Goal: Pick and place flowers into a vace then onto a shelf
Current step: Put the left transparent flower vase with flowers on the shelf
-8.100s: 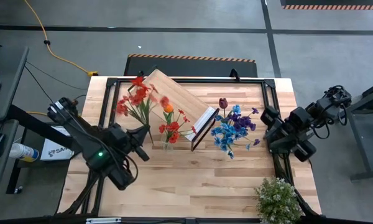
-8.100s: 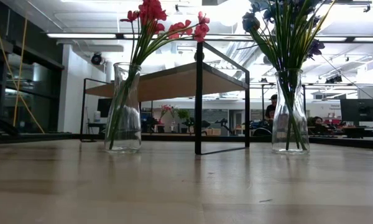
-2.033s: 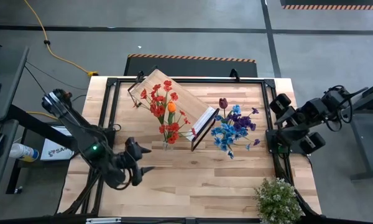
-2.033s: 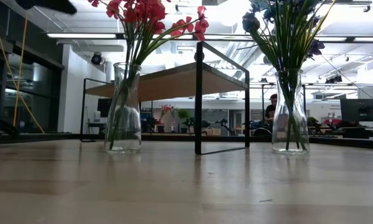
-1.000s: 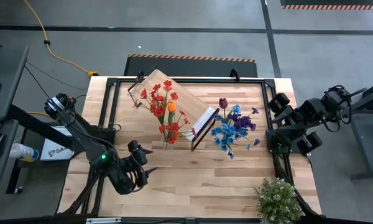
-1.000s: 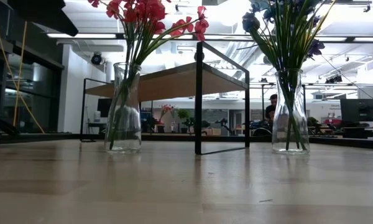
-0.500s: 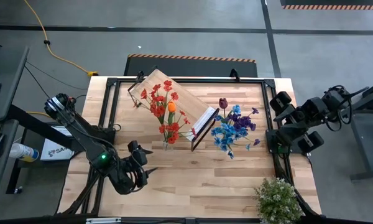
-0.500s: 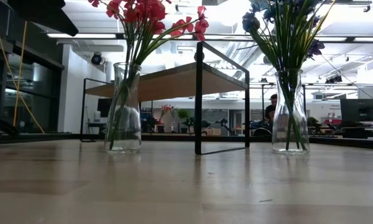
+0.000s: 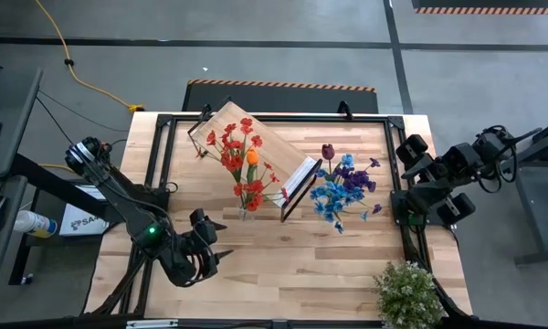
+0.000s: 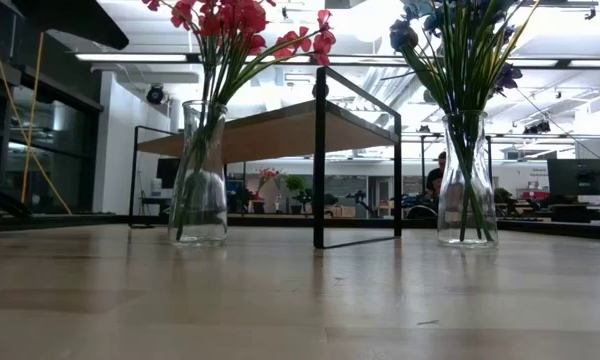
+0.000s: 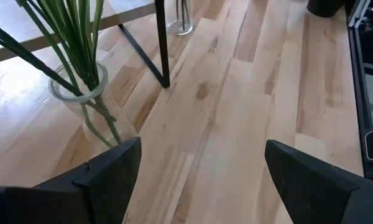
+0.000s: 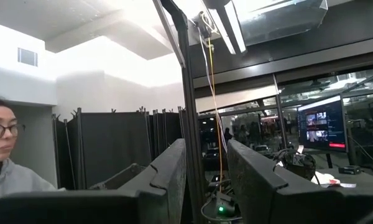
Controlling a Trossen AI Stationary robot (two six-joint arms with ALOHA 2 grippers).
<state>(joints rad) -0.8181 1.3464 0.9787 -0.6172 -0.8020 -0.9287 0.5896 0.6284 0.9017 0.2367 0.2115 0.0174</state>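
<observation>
In the low view both bouquets are cut off at the top edge, and the shelf (image 10: 280,128) hides part of the room behind it. The left vase's base is hidden behind the left gripper's finger in the left wrist view; its glass rim, most of its body and green stems show.

The red flowers (image 9: 237,155), with an orange tulip (image 9: 251,157) among them, stand in a clear glass vase (image 10: 200,175) on the wooden table (image 9: 329,265), just in front of the tilted light-wood shelf on its thin black frame. The left gripper (image 9: 215,251) hovers near that vase, toward the table's front, its fingers spread wide and empty.

The blue and purple flowers (image 9: 345,190) with a dark red tulip (image 9: 328,151) stand in a second glass vase (image 10: 467,180) beside the shelf's other end. The right gripper (image 12: 206,180) is raised off the table's right edge, well apart from them, facing the room, fingers narrowly parted around nothing.
</observation>
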